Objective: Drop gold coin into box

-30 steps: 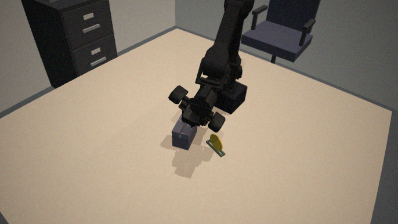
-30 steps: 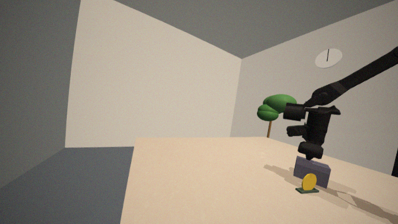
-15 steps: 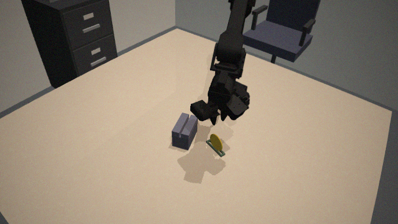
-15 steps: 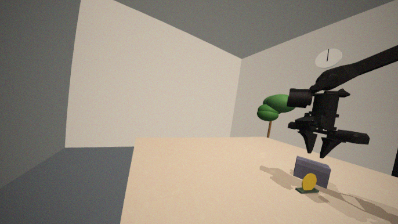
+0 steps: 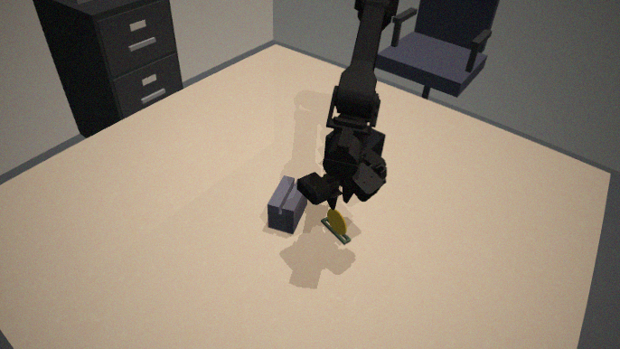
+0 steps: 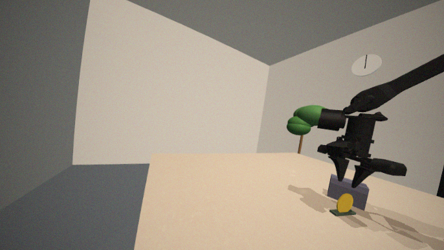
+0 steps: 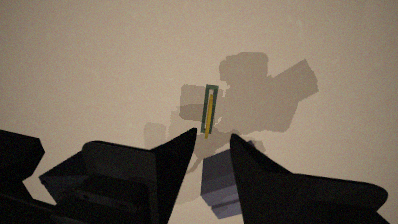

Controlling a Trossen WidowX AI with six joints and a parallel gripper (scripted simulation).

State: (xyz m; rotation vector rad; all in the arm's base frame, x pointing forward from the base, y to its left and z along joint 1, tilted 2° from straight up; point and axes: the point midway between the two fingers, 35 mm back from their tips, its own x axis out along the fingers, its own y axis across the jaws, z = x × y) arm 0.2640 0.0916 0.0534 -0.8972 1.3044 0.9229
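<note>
The gold coin (image 5: 337,221) (image 6: 345,203) (image 7: 209,117) stands on its edge in the dark-green holder (image 5: 346,241) (image 6: 334,212) (image 7: 212,86). The closed grey box (image 5: 280,220) (image 6: 360,198) (image 7: 218,173) stands beside the holder, to its left in the top view; the dark slot runs along its lid there. My gripper (image 5: 340,204) (image 6: 347,184) (image 7: 213,135) points down, open and empty, with its fingertips above the coin and not touching it. In the wrist view the coin's near end shows just ahead of the gap between the fingertips. The right finger hides part of the box there.
The box is the nearest obstacle to my fingers. The arm's shadow falls on the table (image 5: 181,271) (image 6: 210,201) around the holder. A filing cabinet (image 5: 140,59), a chair (image 5: 434,59) and a green plant (image 6: 299,124) stand beyond the table.
</note>
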